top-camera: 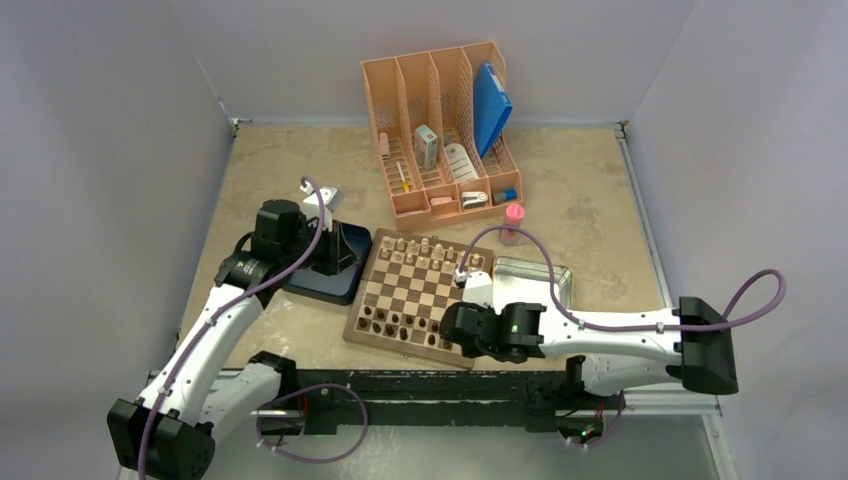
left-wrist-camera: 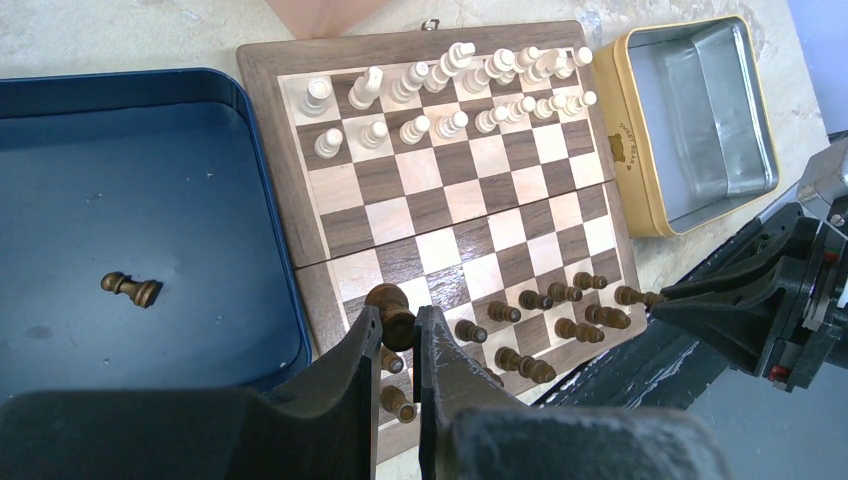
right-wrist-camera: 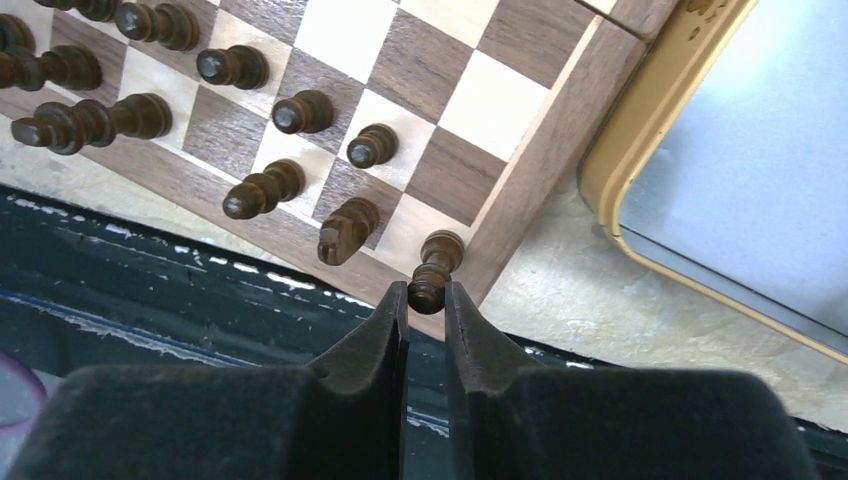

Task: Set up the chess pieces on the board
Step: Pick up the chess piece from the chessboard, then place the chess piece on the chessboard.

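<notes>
The board [top-camera: 360, 292] [left-wrist-camera: 262, 130] lies between the arms. Several dark brown chess pieces [left-wrist-camera: 545, 298] [right-wrist-camera: 232, 66] stand on its two near rows. My left gripper [left-wrist-camera: 400, 322] [top-camera: 335, 252] hovers above the blue tray's right side, shut on a dark piece [left-wrist-camera: 391, 306]. My right gripper [right-wrist-camera: 426, 293] [top-camera: 455, 333] is at the near-right corner, its tips closed on the head of a dark piece [right-wrist-camera: 433, 268] that stands on the corner square. One dark pawn [left-wrist-camera: 130, 289] lies on its side in the blue tray [left-wrist-camera: 150, 180].
Pale pieces [left-wrist-camera: 450, 90] [top-camera: 425, 247] fill the board's two far rows. An open metal tin [left-wrist-camera: 700, 120] [top-camera: 535, 280] [right-wrist-camera: 740, 150] sits right of the board. A pink desk organizer [top-camera: 440, 130] and a small pink-capped bottle [top-camera: 513, 220] stand behind. The blue tray [top-camera: 325, 285] touches the board's left edge.
</notes>
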